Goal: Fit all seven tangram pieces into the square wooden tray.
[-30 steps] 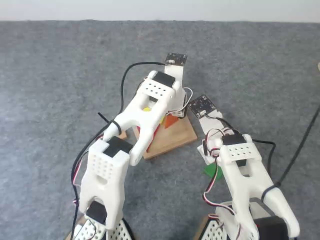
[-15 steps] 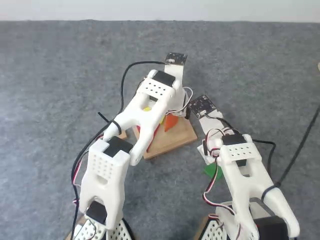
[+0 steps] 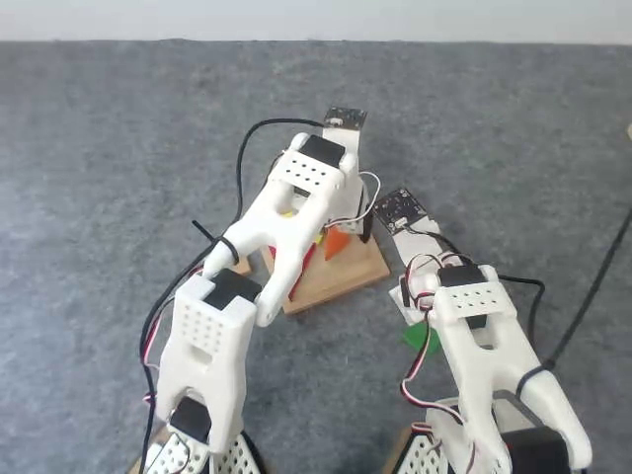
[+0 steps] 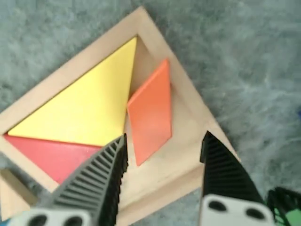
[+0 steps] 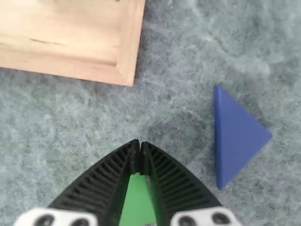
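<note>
Nearest: clenched right gripper (image 5: pixel 140 143), tips together, nothing surely gripped; green piece (image 5: pixel 137 202) on carpet (image 5: pixel 188 47) beneath. Blue triangle (image 5: pixel 235 134) near tray (image 5: pixel 94 66) corner, apart from it. Farther: part-open left gripper (image 4: pixel 164 136), empty, over orange parallelogram (image 4: pixel 150 117) inside tray, beside yellow triangle (image 4: pixel 89 108) and red piece (image 4: pixel 51 157).

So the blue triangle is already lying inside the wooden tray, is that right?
Not quite. The blue triangle is lying on the grey carpet outside the wooden tray, apart from its corner. The right wrist view shows this.
</note>
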Action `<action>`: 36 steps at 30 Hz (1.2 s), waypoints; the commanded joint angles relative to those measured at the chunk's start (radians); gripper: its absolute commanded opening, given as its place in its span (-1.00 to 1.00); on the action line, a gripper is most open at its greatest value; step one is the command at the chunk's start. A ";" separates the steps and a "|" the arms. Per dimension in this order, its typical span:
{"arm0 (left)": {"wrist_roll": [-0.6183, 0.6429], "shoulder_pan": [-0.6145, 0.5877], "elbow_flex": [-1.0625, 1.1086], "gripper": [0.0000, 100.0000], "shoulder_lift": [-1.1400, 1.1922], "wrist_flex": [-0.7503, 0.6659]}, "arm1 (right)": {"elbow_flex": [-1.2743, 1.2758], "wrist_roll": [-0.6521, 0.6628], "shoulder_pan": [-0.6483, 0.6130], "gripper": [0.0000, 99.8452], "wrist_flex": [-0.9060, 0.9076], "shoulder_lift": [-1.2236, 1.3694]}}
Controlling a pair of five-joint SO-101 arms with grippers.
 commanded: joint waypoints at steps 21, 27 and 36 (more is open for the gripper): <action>0.011 0.100 0.087 -0.51 -0.008 -0.129 | -0.009 0.008 -0.007 -0.94 -0.018 -0.036; 0.011 0.098 0.087 -0.51 -0.018 -0.124 | -0.009 0.008 -0.007 -0.94 -0.018 -0.036; 0.005 0.110 0.090 -0.51 -0.006 -0.190 | -0.009 0.008 -0.007 -0.94 -0.018 -0.036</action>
